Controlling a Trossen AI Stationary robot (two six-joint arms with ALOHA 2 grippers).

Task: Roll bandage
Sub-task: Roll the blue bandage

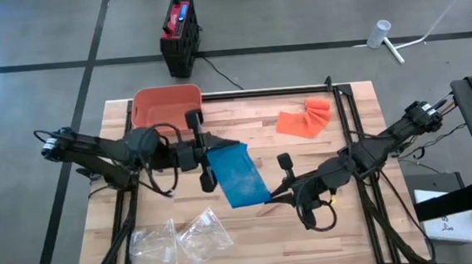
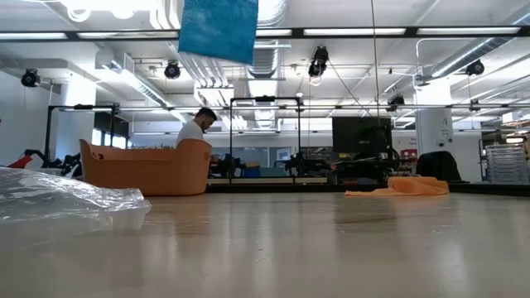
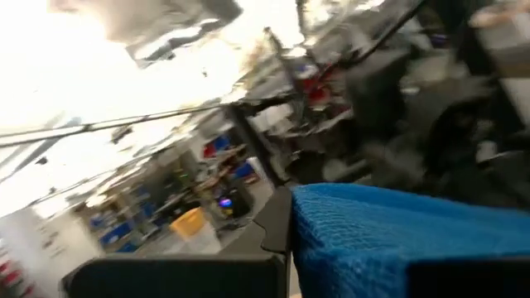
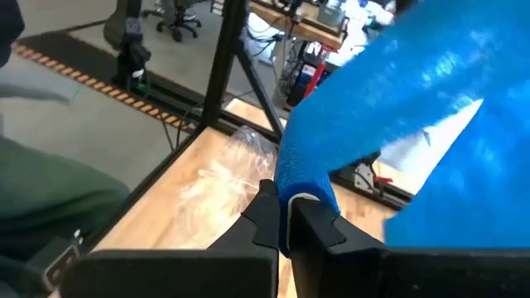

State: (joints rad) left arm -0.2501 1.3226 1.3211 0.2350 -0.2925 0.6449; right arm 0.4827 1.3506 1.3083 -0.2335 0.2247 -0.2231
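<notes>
2 bandages on my screens: 1 blue bandage held up off the wooden table, 1 orange bandage lying flat on it, well apart from the blue one on the side away from the left arm. 1 orange tub at the table's far edge, 2 clear plastic bags near the front edge, below the blue bandage in the high view.

Left gripper is clamped on the blue bandage's upper edge; right gripper pinches its lower corner, fingers together on the cloth, so the bandage spans between the 2.

Low view shows only the bandage's bottom hanging in from above, neither gripper; it alone shows 1 person behind the tub. R wrist view shows the pinch close up, with bags beyond. L wrist view shows the blue weave & room bg only.
</notes>
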